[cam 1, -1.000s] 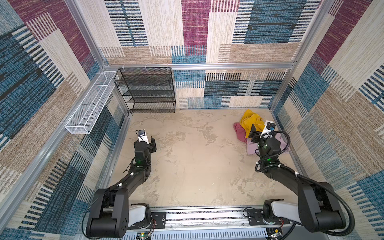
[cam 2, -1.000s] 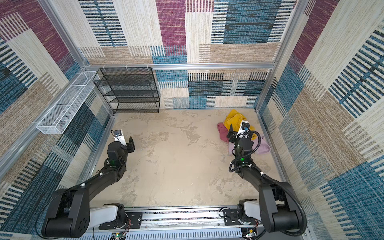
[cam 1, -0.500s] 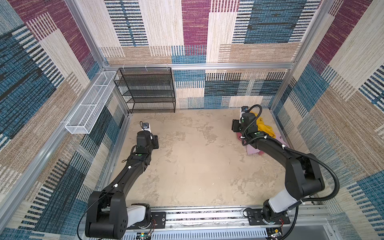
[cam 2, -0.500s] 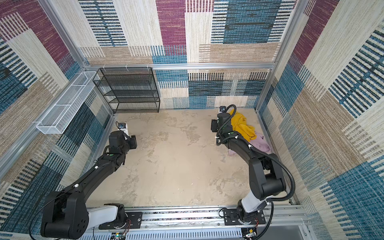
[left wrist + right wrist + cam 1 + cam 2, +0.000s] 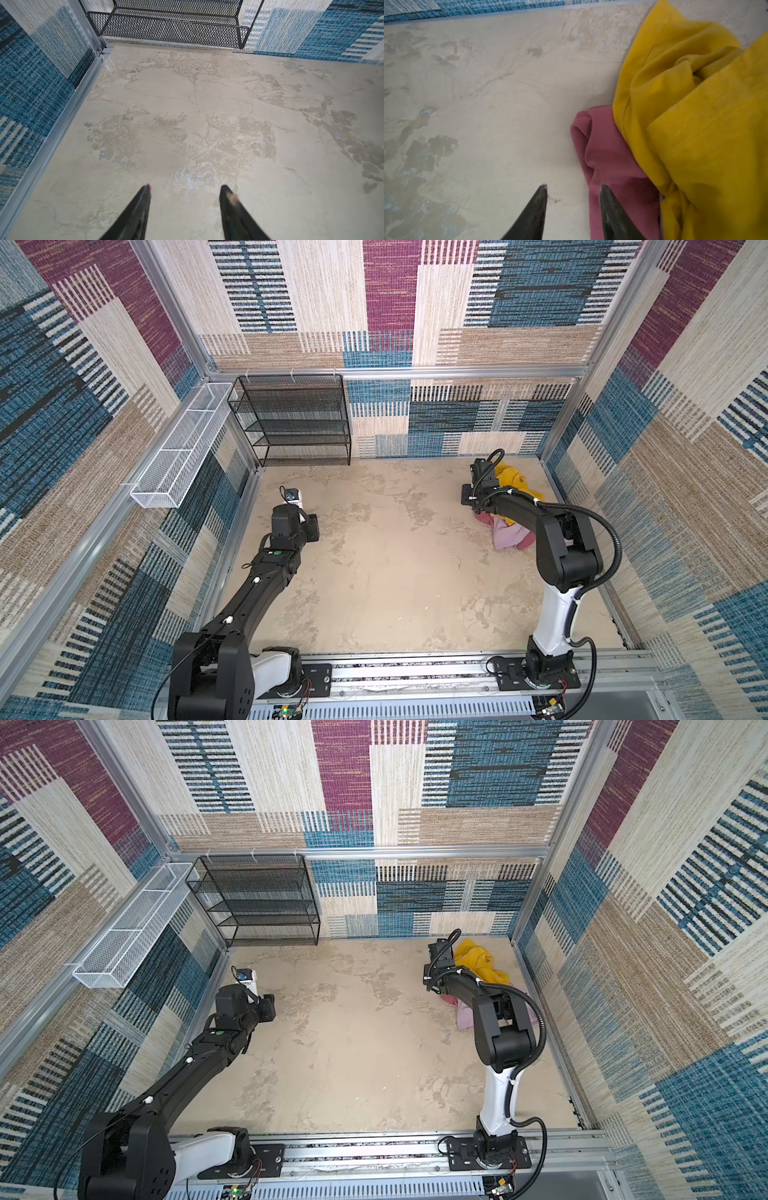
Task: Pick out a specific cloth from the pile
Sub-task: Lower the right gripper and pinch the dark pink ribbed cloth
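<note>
Mid-left, the left gripper hangs spread and empty over the mottled beige floor. In the pile at far right, the pale lilac cloth lies nearest. Next is the dusty rose-pink ribbed cloth, its left edge between the right gripper's parted, unclamped jaws. The mustard-yellow soft garment lies farthest.

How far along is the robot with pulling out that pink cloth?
Done: the right gripper sits at the edge of the dusty rose-pink ribbed cloth. In hand: the grasp; its jaws are open. To do: grip the cloth and draw it from under the mustard-yellow garment. The left gripper hangs open over the table.
</note>
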Robot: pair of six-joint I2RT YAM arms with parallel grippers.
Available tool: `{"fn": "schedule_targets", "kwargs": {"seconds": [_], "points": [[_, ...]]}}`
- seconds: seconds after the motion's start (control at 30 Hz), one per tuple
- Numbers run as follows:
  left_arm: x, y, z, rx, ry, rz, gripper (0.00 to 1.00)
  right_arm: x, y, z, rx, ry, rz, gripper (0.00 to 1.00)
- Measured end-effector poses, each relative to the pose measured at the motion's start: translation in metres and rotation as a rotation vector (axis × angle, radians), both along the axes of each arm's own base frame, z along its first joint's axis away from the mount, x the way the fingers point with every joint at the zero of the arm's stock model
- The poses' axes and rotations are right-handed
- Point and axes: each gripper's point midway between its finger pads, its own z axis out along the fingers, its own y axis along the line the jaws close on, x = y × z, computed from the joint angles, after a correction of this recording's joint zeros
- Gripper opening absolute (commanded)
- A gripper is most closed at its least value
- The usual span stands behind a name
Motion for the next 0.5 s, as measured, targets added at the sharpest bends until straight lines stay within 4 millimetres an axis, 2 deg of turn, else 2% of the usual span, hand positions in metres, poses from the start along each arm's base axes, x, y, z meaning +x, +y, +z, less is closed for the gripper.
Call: {"fn": "schedule_targets", "kwargs": {"seconds": [0.27,0.5], "points": [[-0.001,-0.003,0.0,-0.009,0.002,-0.015,0.57,0.014,-0.012,-0.019,0.004,0.03,-0.026,0.48],[-0.001,-0.003,0.001,-0.01,0.001,-0.016,0.57,0.031,-0.014,-0.022,-0.017,0.023,-0.037,0.49]]}}
